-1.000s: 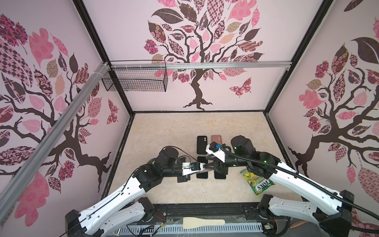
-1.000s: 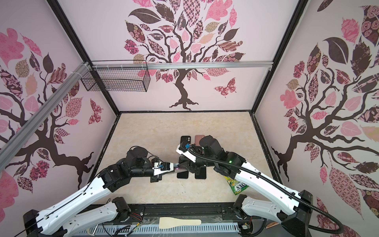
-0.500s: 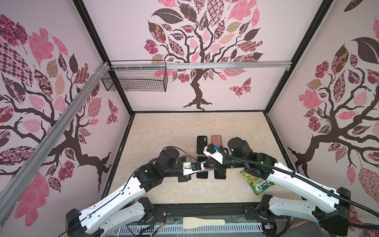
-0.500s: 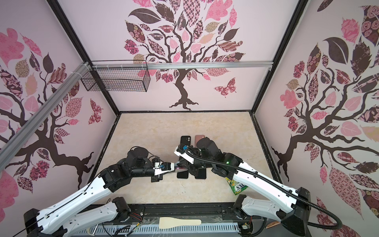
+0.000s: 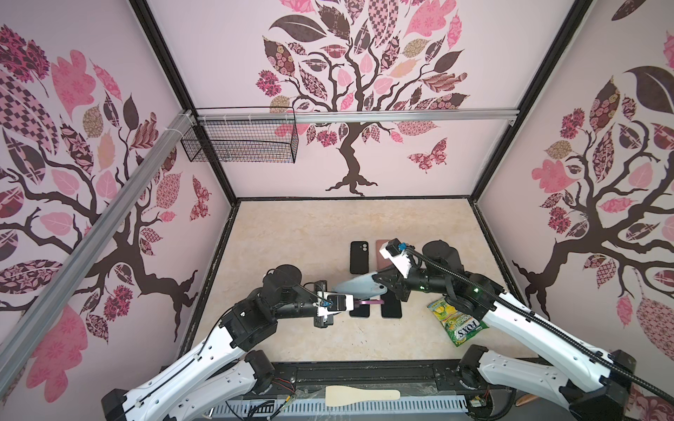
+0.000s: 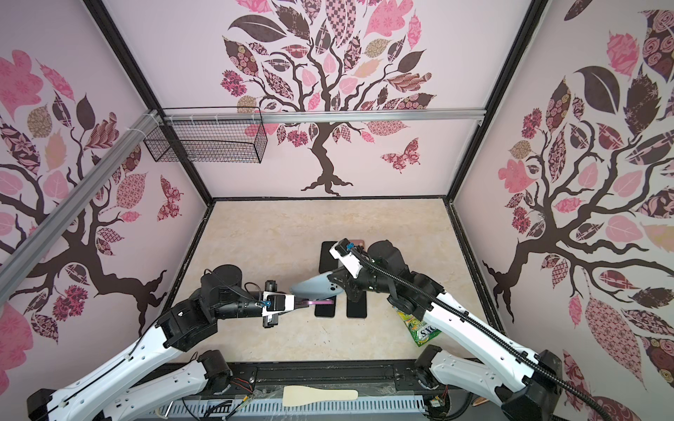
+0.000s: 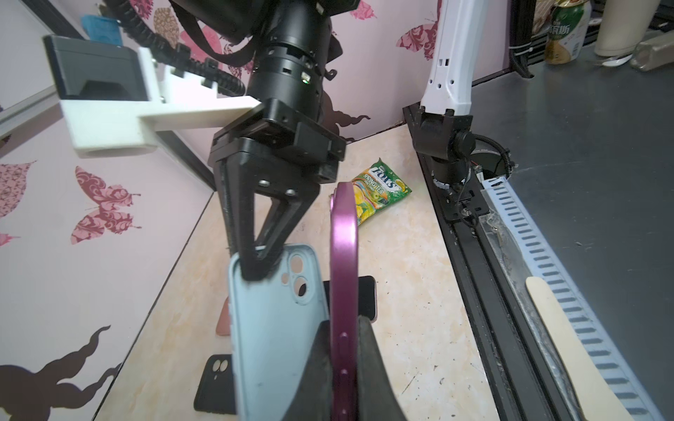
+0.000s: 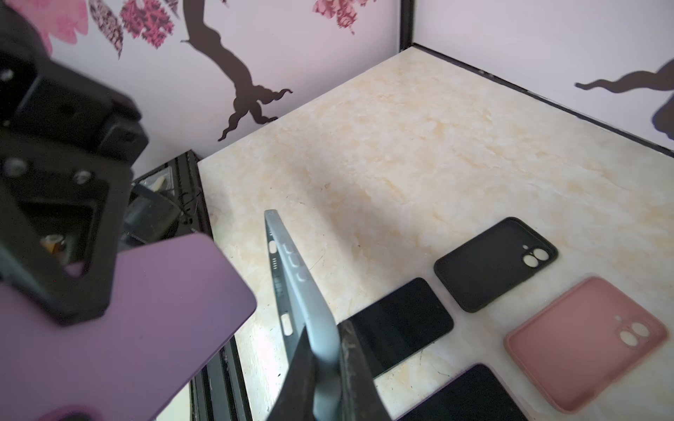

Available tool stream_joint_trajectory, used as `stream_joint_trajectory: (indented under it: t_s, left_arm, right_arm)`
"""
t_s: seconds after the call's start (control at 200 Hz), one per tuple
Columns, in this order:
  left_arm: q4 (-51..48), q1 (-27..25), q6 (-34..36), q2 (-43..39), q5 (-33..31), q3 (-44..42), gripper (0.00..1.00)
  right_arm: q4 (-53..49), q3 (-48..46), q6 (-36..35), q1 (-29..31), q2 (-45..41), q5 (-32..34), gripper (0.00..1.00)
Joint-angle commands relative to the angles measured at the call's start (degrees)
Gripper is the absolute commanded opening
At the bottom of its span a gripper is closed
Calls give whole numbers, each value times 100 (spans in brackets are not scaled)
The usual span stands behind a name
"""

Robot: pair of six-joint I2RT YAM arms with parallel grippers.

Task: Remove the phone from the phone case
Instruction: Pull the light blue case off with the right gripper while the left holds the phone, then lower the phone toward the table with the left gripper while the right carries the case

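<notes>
We see the left gripper (image 7: 344, 350) clamped on the purple phone (image 7: 343, 255), which it holds on edge above the worktop (image 5: 291, 237), nearer the front edge than the back and about midway between the side edges. The right gripper (image 7: 260, 266) is closed on the camera end of the light blue case (image 7: 270, 346). The case is also in the air, just beside the phone and on its far side in both top views. In the wrist views a gap shows between phone and case, so the phone is out of it. Under them two black phones (image 5: 359, 312) lie flat side by side. Behind these lie a black case (image 5: 358, 257) and a pink case (image 8: 583, 342). A candy bag (image 5: 457, 319) lies toward the right edge.
</notes>
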Motion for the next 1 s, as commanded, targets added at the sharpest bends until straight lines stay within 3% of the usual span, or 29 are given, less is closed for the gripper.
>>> stream_joint_trajectory:
  t_s: [0.0, 0.16, 0.38, 0.675, 0.85, 0.99]
  left_arm:
    - [272, 12, -138, -139, 316, -114, 0]
    - [899, 117, -1065, -311, -67, -334, 0]
    - [1361, 870, -2878, -400, -395, -501, 0]
    - [911, 1175, -4480, -31, -1456, -412, 0]
    - [727, 1823, -5534, 299, -958, -436, 0]
    - [274, 2170, -5955, 745, -471, -320, 0]
  right_arm:
    - [117, 64, 498, -52, 61, 144, 0]
    - [453, -168, 692, -54, -28, 313, 0]
    - [869, -531, 834, -55, -401, 720, 0]
    - [1034, -843, 1072, -52, -598, 1424, 0]
    - [816, -839, 1503, -53, -453, 1479, 0]
    - [687, -837, 1895, -54, -176, 1318, 0]
